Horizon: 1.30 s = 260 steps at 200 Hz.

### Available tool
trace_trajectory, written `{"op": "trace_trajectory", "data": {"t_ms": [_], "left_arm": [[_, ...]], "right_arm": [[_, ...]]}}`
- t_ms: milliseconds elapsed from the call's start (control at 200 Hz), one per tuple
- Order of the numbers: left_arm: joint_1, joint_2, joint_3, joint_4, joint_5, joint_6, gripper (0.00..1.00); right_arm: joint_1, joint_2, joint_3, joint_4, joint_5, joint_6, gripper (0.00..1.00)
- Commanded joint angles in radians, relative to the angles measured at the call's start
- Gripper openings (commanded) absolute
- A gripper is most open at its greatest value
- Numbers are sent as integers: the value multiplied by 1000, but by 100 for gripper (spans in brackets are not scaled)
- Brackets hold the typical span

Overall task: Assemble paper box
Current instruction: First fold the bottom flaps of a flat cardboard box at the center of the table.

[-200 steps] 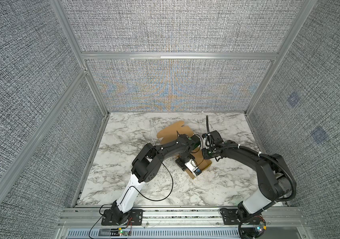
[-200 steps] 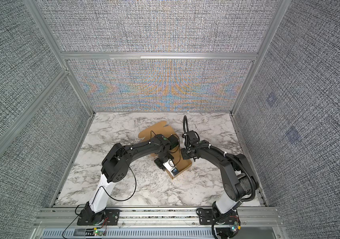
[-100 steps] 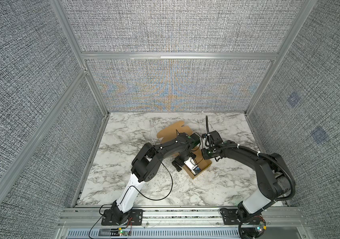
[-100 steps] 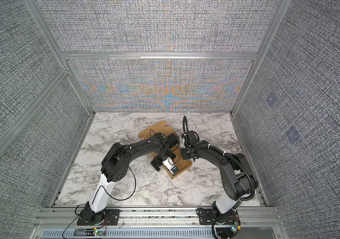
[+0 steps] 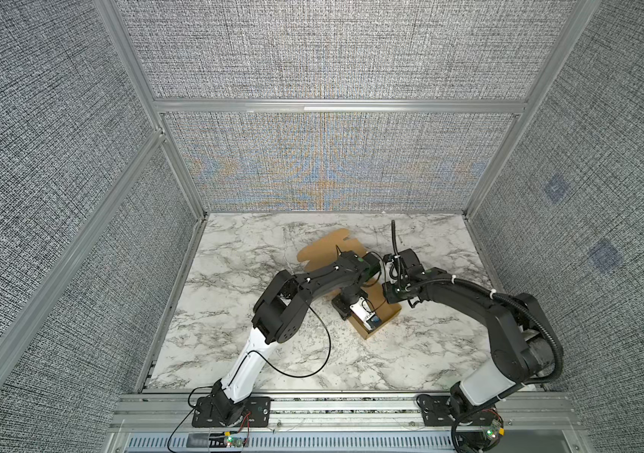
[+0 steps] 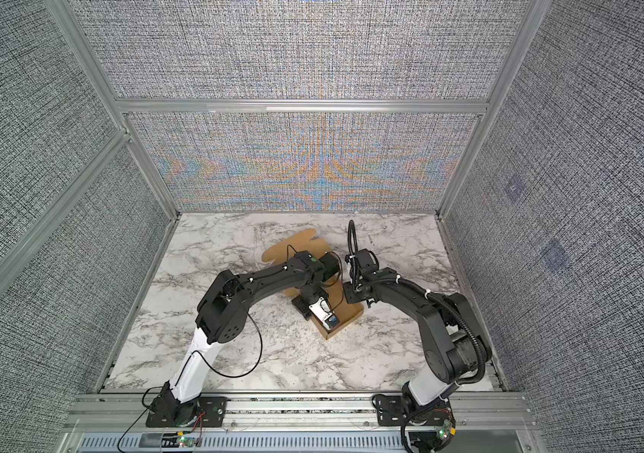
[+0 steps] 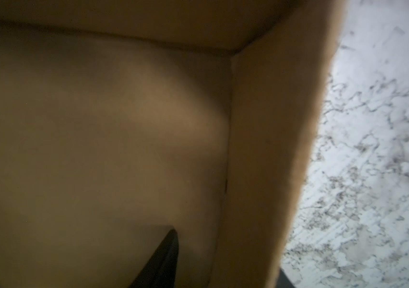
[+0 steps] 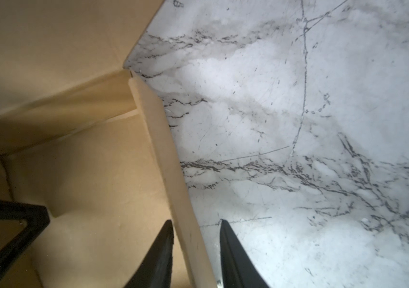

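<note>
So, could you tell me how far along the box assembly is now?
Done: the paper box has raised side walls. In hand: the right hand straddles one wall; the left hand also straddles a wall. Left: the lid panel lies flat on the table, unclosed.

A white marble-patterned table (image 5: pixel 234 313) with grey veins carries a tan cardboard paper box (image 5: pixel 385 317) near its middle, partly folded, one flat flap (image 6: pixel 292 247) lying toward the back wall.

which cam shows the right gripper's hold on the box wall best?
Right wrist: the right gripper straddles a raised wall of the paper box, one finger on each side. Both top views hide it under the arm. Left wrist shows only the box and the table beside it, not the right gripper.
</note>
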Motion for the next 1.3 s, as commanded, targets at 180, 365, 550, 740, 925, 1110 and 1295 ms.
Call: {"op": "trace_trajectory", "data": {"t_ms": [180,365,550,740,925,1110,1295], "left_arm": [[-9,37,83,-69,14,-72,19],[-12,51,87,-76,-11,-87,21],[-14,33,75,-55,29,-79,0],[-14,9,66,-28,38,-49,0],[-12,-17,46,26,15,-64,12],[-12,-99,-13,67,-28,-74,99],[-14,-214,-90,83,-67,-139,99]], "right_arm": [[0,-5,9,-4,6,11,34],[0,-12,-2,0,19,1,34],[-1,-6,-11,10,11,1,34],[0,-12,6,1,8,4,34],[1,-5,13,-3,2,17,34],[2,-11,21,-5,-10,4,34],[3,6,38,1,-28,2,34]]}}
